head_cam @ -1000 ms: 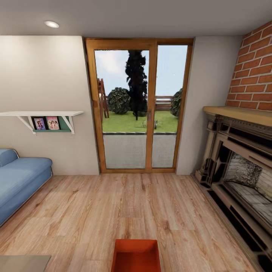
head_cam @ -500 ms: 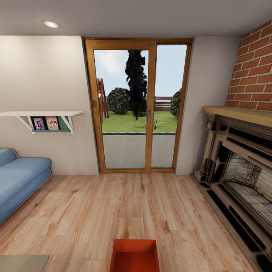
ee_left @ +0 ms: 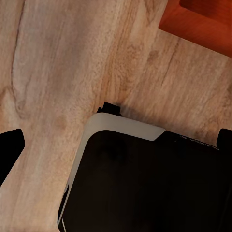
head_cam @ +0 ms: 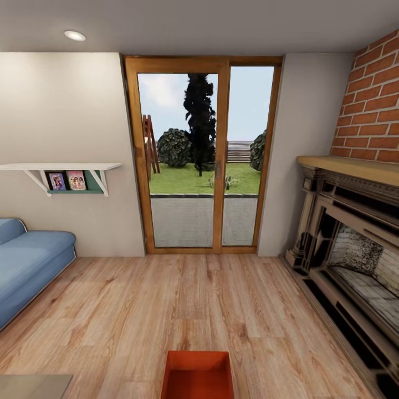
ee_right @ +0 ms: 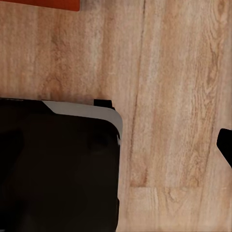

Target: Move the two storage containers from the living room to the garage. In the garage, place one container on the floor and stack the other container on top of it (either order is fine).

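One orange-red storage container [head_cam: 198, 377] sits on the light wood plank flooring of the living room, at the lower middle of the head view, cut off by the picture's edge. A corner of it [ee_left: 203, 19] appears in the left wrist view, and a thin strip of it [ee_right: 43, 4] in the right wrist view. My left gripper [ee_left: 116, 147] hangs open over the planks and my own dark base [ee_left: 145, 183], its black fingertips [ee_left: 9, 150] far apart and holding nothing. Of my right gripper, one black fingertip [ee_right: 226, 145] shows far out at the picture's edge, beside the base [ee_right: 53, 164].
Wood-framed glass doors [head_cam: 202, 160] stand straight ahead. A blue sofa [head_cam: 27, 266] is at the left under a white wall shelf [head_cam: 61, 169]. The brick and dark-wood fireplace [head_cam: 354, 238] lines the right side. A grey tabletop corner [head_cam: 33, 386] shows at the lower left.
The whole head picture has shifted a little, so the camera moved slightly. The container and the furniture have kept their places in the room.
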